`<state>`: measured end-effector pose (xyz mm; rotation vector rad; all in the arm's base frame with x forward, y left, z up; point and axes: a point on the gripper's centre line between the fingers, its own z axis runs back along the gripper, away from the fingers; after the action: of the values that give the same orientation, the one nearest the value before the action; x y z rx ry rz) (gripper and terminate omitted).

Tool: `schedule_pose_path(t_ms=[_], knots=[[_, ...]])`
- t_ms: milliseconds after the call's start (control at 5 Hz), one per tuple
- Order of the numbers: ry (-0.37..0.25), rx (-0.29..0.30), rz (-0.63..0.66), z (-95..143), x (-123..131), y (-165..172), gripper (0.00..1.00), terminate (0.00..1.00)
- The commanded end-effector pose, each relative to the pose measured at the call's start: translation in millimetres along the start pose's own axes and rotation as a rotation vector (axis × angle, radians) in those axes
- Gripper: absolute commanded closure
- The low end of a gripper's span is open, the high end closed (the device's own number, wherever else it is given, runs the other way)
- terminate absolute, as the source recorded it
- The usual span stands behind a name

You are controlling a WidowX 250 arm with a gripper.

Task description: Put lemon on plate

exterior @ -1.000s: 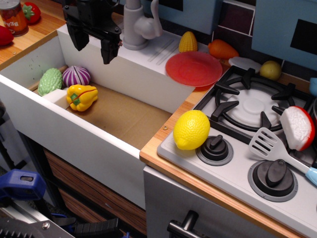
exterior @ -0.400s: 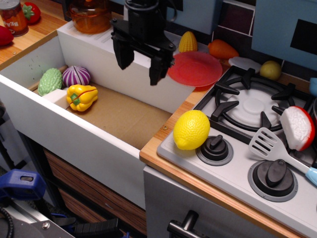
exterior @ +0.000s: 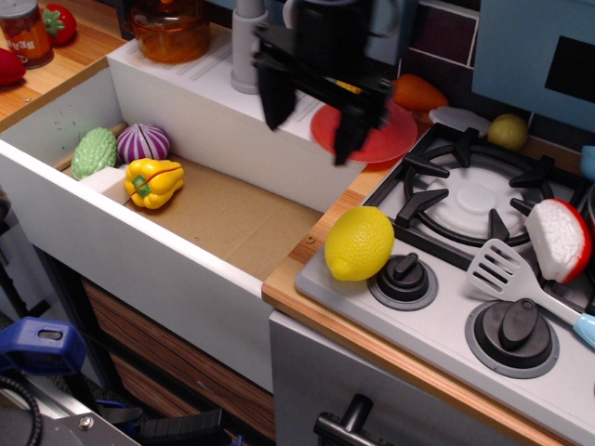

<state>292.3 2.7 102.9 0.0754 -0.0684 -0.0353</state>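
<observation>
The lemon (exterior: 359, 242), large, bright yellow and glossy, lies on the front left corner of the toy stove beside a black knob. The red plate (exterior: 386, 139) lies flat on the counter behind it, partly covered by my gripper. My gripper (exterior: 311, 125) is black, blurred by motion, open and empty. It hangs above the sink's right rim and the plate's left part, up and left of the lemon, well apart from it.
The sink (exterior: 223, 209) holds a yellow bell pepper (exterior: 152, 181), a purple onion (exterior: 142, 142) and a green vegetable (exterior: 94, 151). On the stove (exterior: 474, 200) lie a spatula (exterior: 521, 283) and a red-and-white piece (exterior: 558, 239). A carrot (exterior: 418, 91) and a small yellow-green fruit (exterior: 508, 131) sit behind the plate.
My gripper has moved steadily right, from above the sink's back left to over its right rim and the plate's left part. It stays open. The lemon and plate have not moved.
</observation>
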Motion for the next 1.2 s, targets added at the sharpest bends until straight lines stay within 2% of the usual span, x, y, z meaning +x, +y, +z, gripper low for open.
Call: schedule_pose_path(t_ms=[0,400,800,1000], knots=[[-0.098,-0.032,0.022,9,-19,-15,0.0,0.0],[-0.098,-0.067,0.058,-11,-36,-25,0.0,0.0],[-0.137,-0.093,0.029,-12,-11,-28,0.0,0.0],[-0.139,-0.114,0.027,-19,-5,-31,0.0,0.0]])
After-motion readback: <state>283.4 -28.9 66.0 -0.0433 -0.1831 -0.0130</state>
